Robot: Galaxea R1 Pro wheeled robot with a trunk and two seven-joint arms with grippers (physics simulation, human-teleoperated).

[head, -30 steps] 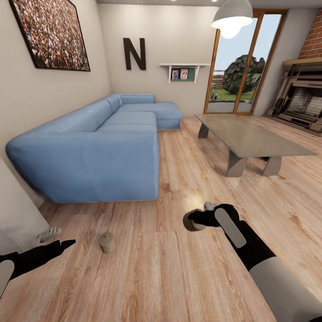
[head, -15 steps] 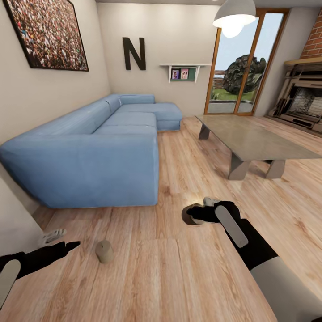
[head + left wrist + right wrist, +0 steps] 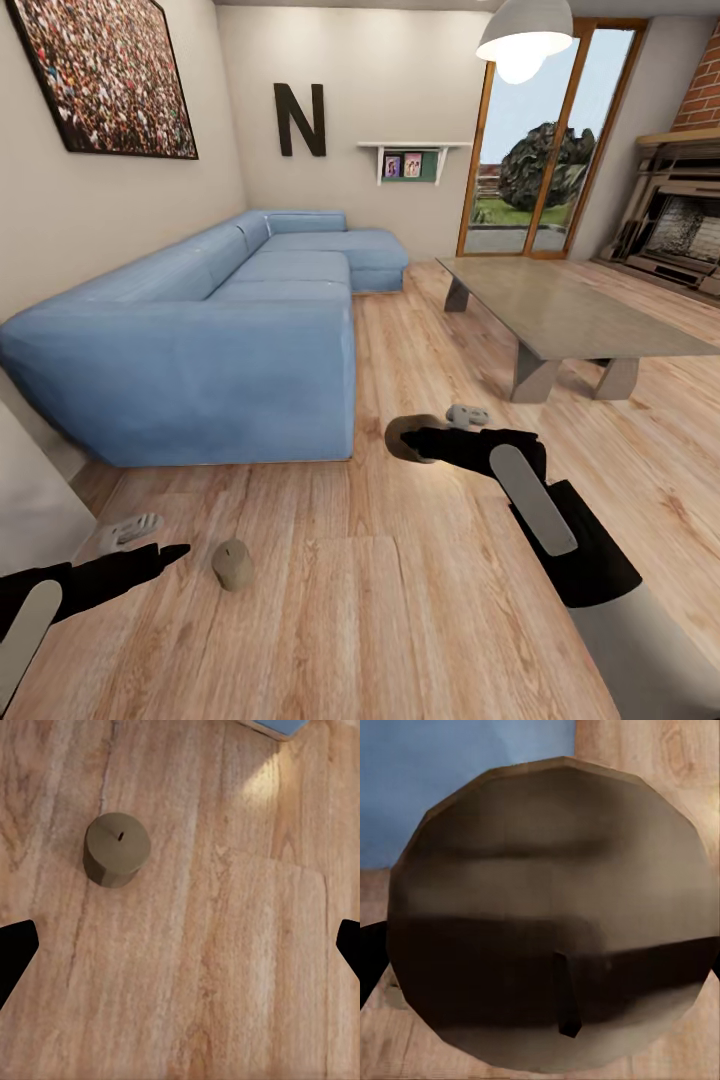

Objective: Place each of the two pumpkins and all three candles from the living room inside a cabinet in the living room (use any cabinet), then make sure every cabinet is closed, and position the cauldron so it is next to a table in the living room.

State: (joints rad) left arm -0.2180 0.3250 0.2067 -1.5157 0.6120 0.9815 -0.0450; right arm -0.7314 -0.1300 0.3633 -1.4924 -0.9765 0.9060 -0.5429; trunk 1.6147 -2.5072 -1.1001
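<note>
Right, R gripper (image 3: 412,441) clamps a candle (image 3: 402,437) above the wood floor (image 3: 400,620), near the blue sofa (image 3: 215,350) & coffee table (image 3: 560,315). L gripper (image 3: 150,540) hangs w/ fingers spread, a second candle (image 3: 233,565) standing on the floor just beside it.

Occlusions and cut-offs

Right gripper (image 3: 425,442) fingers mostly hidden behind held candle (image 3: 551,919); table (image 3: 570,315) and fireplace (image 3: 680,225) cut by head view's edge; shelf (image 3: 410,160) pictures too small.

Right arm extended forward, right gripper (image 3: 415,440) clamped on a candle (image 3: 403,437); left gripper (image 3: 150,540) held low, spread wide.
</note>
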